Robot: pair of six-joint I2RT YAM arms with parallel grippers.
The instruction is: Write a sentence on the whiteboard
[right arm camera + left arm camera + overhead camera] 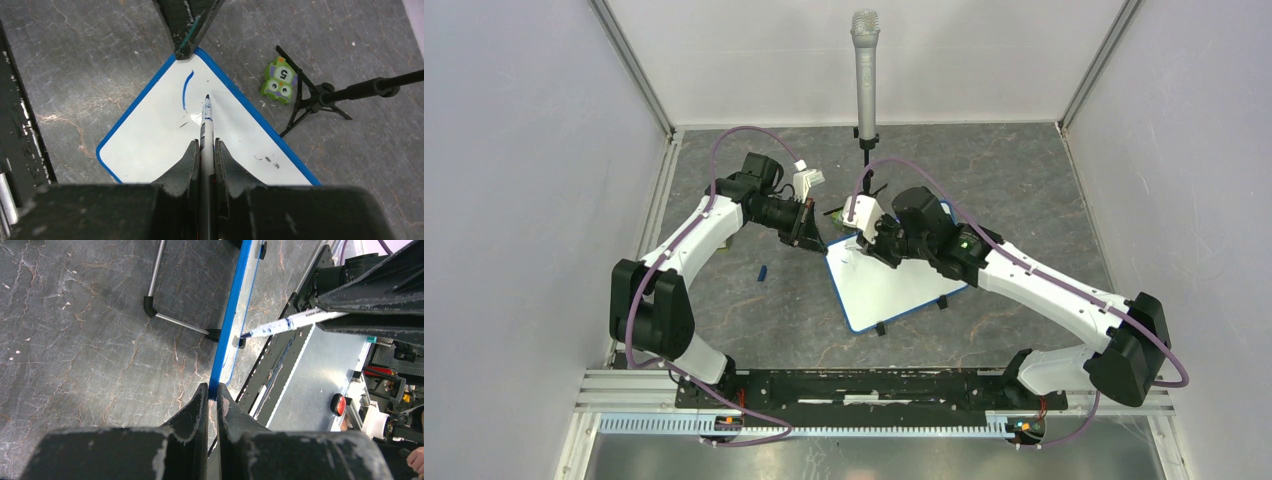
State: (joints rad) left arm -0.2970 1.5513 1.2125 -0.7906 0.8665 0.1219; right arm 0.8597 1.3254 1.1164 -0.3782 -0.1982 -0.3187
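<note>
A: Where was the board (889,285)?
B: Tilted up off the table (754,330), between the two arms, turned so one corner pointed away from the bases. Black feet showed along its near edge.
A: And the left gripper (212,390)?
B: Its jaws were nearly closed, pinching that far corner by the blue rim.
A: The right gripper (206,147)?
B: Clamped narrow on a marker (206,117), which ran straight out between the fingers, tip over the white near the held corner.
A: Was the tip touching?
B: It sat right at the surface, but I couldn't tell whether it touched.
A: How much of the sentence (186,89) was there?
B: One curved blue stroke, just left of the tip in the right wrist view.
A: Anything else about?
B: A green toy (280,80) marked 5 lay between the board and the foot of a mic stand (865,75). A small blue piece (763,272) lay on the table left of the board, apart from it.
</note>
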